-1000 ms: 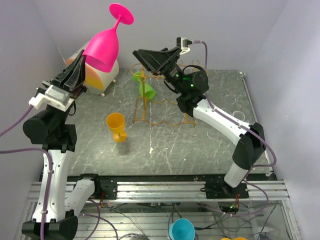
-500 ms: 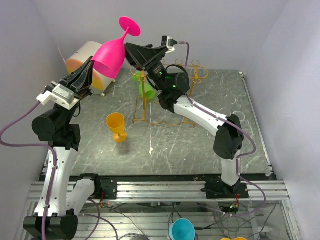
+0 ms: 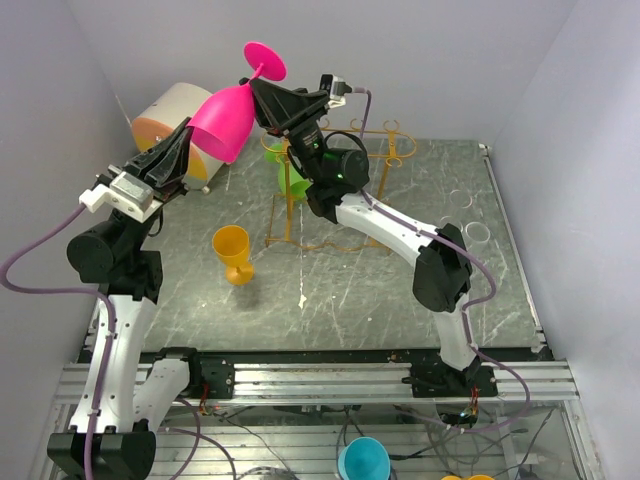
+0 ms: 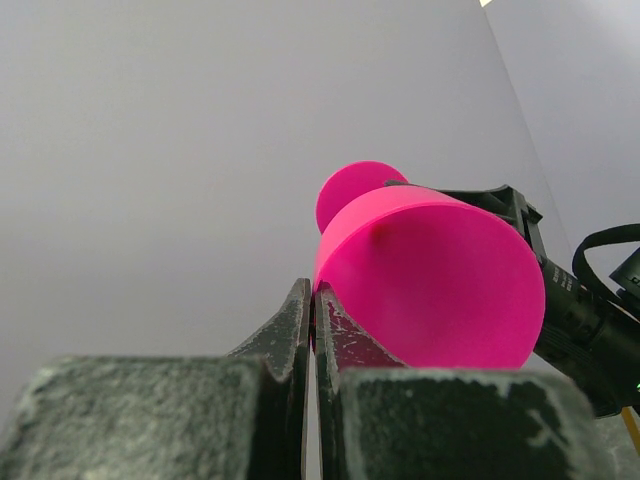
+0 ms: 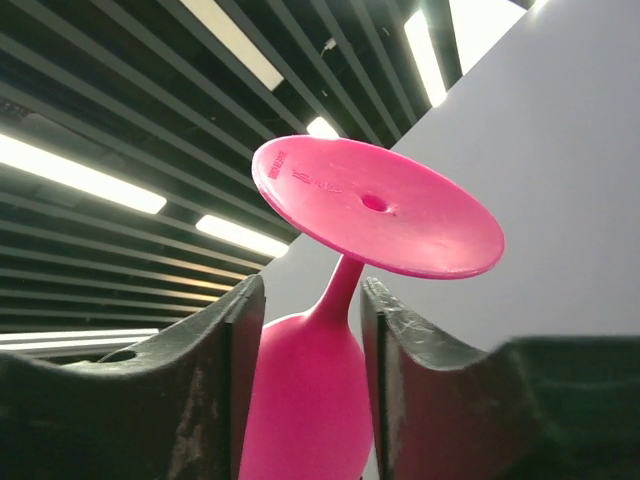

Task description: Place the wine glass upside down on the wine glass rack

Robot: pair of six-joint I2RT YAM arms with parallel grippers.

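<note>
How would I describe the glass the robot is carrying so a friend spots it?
Look above the back left of the grey table, up in mid-air. The wine glass hangs there foot-up and tilted, rim pinched by the left gripper, stem inside the open right gripper. It alone is bright pink; the goblet below is orange, the glasses at the wire rack green.
</note>
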